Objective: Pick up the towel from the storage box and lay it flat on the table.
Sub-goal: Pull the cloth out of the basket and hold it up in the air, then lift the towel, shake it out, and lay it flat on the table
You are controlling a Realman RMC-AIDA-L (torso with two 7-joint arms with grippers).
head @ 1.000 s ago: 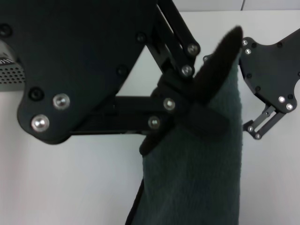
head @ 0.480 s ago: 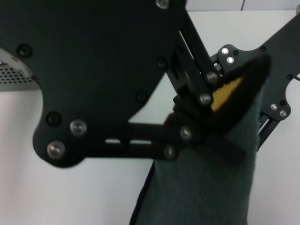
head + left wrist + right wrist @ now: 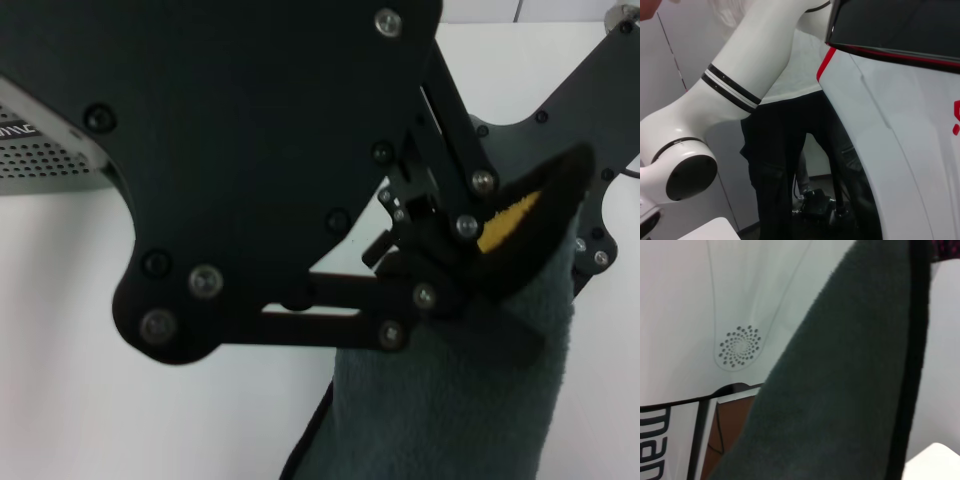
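Observation:
My left gripper (image 3: 452, 278) fills the head view close to the camera and is shut on the top corner of the dark green towel (image 3: 450, 410). The towel hangs down from it above the white table (image 3: 90, 400), with its yellow reverse face (image 3: 508, 218) showing at the folded black-edged tip. My right gripper (image 3: 592, 245) is just behind the towel's right edge, mostly hidden by it. The towel (image 3: 840, 390) also covers the middle of the right wrist view. A corner of the perforated storage box (image 3: 40, 155) shows at the far left, behind the left arm.
The left wrist view shows my own white body (image 3: 900, 125) and arm (image 3: 730, 95), with a person in a white top and black (image 3: 785, 170) trousers standing behind. The right wrist view shows my body's speaker holes (image 3: 740, 346) behind the towel.
My left gripper has carried the towel to the right and slightly lower in the head view. The towel's tip folded, showing its yellow face. The right gripper now sits close behind the towel.

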